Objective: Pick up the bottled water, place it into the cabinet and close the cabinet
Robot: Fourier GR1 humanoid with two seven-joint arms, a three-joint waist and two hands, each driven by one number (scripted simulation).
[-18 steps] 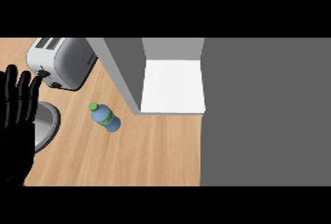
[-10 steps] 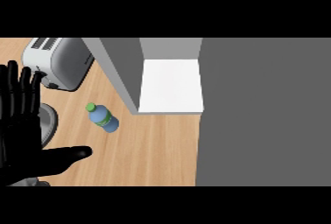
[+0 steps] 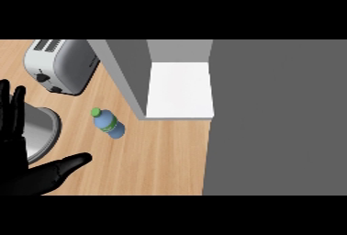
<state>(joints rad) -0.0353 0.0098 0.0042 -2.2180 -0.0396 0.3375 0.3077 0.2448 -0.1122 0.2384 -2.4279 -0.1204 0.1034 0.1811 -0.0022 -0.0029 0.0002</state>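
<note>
Light wooden table [image 3: 156,156], silver toaster [image 3: 61,64] at 10 o'clock, plain grey floor [image 3: 278,119] at 3 o'clock

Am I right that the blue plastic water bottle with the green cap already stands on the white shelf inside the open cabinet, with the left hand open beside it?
Not quite. In the head view the blue plastic water bottle with the green cap is on the wooden counter, left of the open cabinet's white shelf, not on it. The black left hand is open, as you say.
</note>
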